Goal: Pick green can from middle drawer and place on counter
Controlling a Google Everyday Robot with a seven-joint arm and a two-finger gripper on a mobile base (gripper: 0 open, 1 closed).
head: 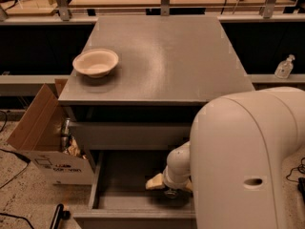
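Observation:
The middle drawer (121,175) is pulled open below the counter (162,56), showing its grey floor and low walls. My gripper (167,188) is down inside the drawer at its right side, at the end of the white arm (248,161). The green can is almost hidden under the gripper. Only a small silvery round bit (171,193) shows there, and I cannot tell for sure that it is the can. No green label shows.
A cream bowl (95,62) sits on the counter's left side. A shut grey drawer front (128,135) lies above the open drawer. An open cardboard box (33,128) stands on the floor at left. A clear pump bottle (284,67) stands on a ledge at right.

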